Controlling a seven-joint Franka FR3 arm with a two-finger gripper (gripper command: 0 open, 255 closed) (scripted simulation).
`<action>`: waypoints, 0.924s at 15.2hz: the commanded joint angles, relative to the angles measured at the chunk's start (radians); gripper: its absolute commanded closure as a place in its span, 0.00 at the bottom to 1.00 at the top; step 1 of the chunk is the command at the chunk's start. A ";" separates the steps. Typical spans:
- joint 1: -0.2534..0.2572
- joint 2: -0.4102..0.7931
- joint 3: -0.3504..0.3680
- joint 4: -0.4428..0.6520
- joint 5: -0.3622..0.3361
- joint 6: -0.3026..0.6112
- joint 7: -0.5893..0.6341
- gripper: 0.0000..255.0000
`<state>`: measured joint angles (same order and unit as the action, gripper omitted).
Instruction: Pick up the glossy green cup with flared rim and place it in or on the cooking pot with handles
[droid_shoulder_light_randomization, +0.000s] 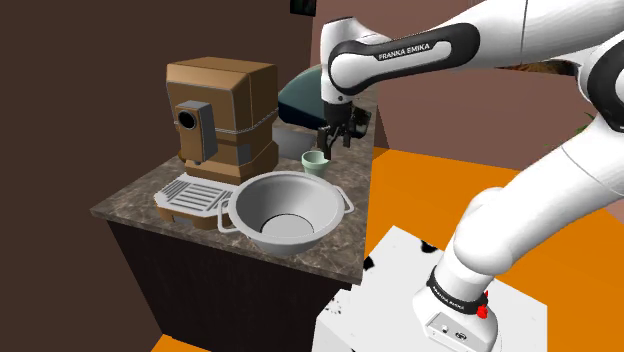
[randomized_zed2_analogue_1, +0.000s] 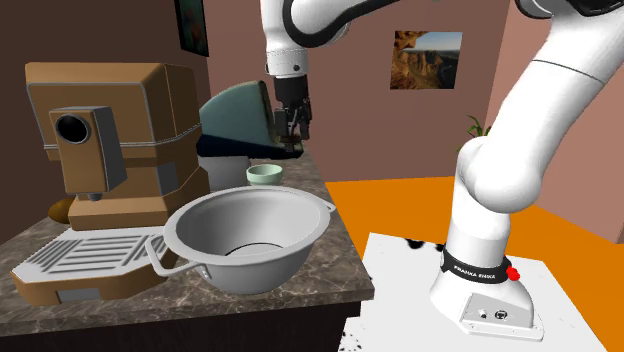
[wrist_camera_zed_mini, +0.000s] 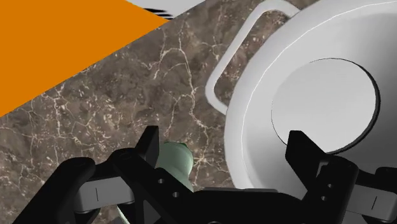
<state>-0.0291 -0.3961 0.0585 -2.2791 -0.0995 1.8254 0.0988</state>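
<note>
Since the released hand (droid_shoulder_light_randomization: 336, 139) hovers with the green cup (droid_shoulder_light_randomization: 316, 161) off-centre by one finger, a straight descent could topple it against the nearby pot (droid_shoulder_light_randomization: 262, 196)

The surface (droid_shoulder_light_randomization: 135, 203) is showing dark stone with pale veins, looking polished and smooth. The pot (droid_shoulder_light_randomization: 262, 205) is reading as grey metal, smooth, catching a soft sheen along its rim. The cup (droid_shoulder_light_randomization: 315, 160) is looking pale green and faintly glossy. The coffee machine (droid_shoulder_light_randomization: 225, 105) is wearing a flat brown matt finish, and I cannot tell its material. The claw (droid_shoulder_light_randomization: 333, 142) is appearing matt black, and the arm (droid_shoulder_light_randomization: 540, 200) is shining smooth white.
</note>
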 joint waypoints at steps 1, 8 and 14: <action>-0.008 0.075 -0.004 0.029 -0.011 0.044 0.003 0.00; -0.030 0.347 -0.015 0.193 -0.045 0.140 0.016 0.00; -0.041 0.546 -0.026 0.353 -0.066 0.172 0.022 0.00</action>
<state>-0.0690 0.1226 0.0332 -1.9557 -0.1631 1.9988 0.1205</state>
